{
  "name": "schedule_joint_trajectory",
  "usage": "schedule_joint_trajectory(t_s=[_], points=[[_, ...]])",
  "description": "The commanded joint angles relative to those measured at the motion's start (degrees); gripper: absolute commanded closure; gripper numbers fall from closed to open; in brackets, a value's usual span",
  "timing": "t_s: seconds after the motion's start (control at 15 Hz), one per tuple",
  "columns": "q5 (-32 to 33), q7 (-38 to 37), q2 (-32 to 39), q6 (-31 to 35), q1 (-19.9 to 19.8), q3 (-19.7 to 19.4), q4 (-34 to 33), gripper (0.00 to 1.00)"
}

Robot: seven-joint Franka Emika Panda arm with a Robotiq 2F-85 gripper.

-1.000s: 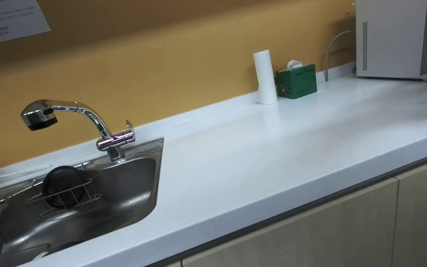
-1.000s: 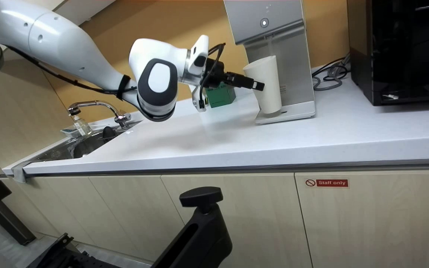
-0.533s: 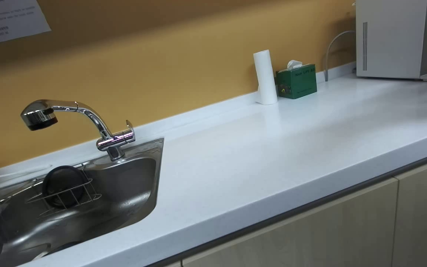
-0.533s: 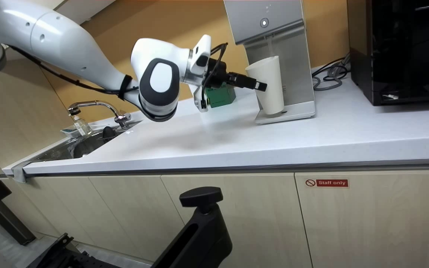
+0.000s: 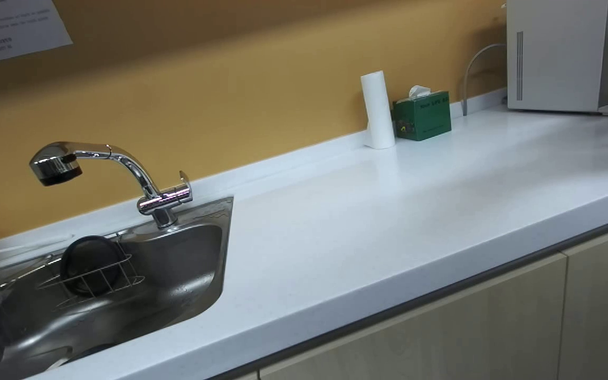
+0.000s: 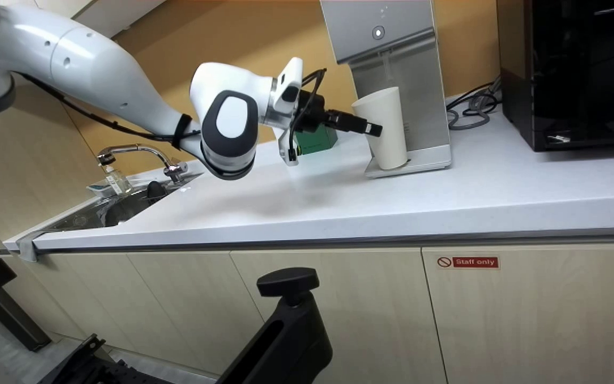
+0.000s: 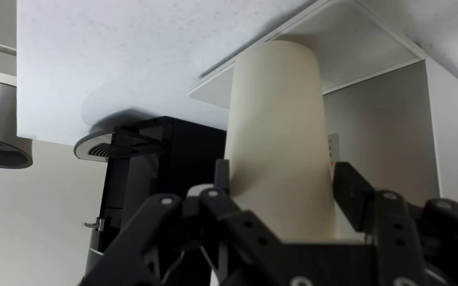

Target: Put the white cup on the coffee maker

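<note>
Between the two fingers (image 7: 222,176) of the gripper (image 7: 282,180) stands the white cup (image 7: 278,119), upright and widening toward its rim. The jaws are clamped on it near mid-height, one finger against either side of its wall. Just below the jaws, the cup's base is down at the white tray (image 7: 360,47) of the coffee maker (image 6: 408,21); whether the tray bears its full weight I cannot tell. Just past the jaws rises the machine's flat grey back panel (image 6: 424,112). Above the jaws its upper part overhangs, with a round button (image 6: 378,32) on the front.

Behind the jaws, the robot arm (image 6: 104,80) reaches back and up over the white counter (image 6: 285,197). Near the gripper, in an exterior view, sits the green box (image 6: 317,141), partly hidden by the arm; a narrow white cylinder (image 5: 378,111) stands just beside the box, farther from the jaws. Past the coffee maker, farther out from the jaws, lie coiled cables (image 6: 480,106), then a large black appliance (image 6: 589,74). Beyond the jaws, the wrist view also shows a black machine (image 7: 197,147) with a slotted grille (image 7: 111,149) and a metal vessel (image 7: 2,115), partly cut off.

Well apart from the jaws, back on the arm's side, the faucet (image 5: 164,200) leans over the sink (image 5: 188,253), where a dark round thing (image 5: 87,258) stands. Far below the jaws are cabinet doors (image 6: 525,320), one bearing a red "Staff only" label (image 6: 475,262).
</note>
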State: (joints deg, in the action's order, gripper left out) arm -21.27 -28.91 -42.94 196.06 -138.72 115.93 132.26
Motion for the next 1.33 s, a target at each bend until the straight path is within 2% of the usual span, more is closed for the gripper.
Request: schedule_joint_trajectory(t_s=[0.0,1.07,1.13,1.2,1.27], points=[[-0.5,-1.0,-1.2,-0.4,-1.0,0.8,-2.0,0.58],[-1.9,-1.8,-4.3,-0.4,-6.6,3.9,-8.3,0.58],[-2.0,-1.7,-4.5,-0.8,-6.8,4.0,-8.6,0.42],[-2.0,-1.6,-4.6,-1.0,-7.0,4.1,-8.9,0.08],[-1.9,-1.5,-4.6,-1.1,-7.2,4.2,-9.1,0.09]])
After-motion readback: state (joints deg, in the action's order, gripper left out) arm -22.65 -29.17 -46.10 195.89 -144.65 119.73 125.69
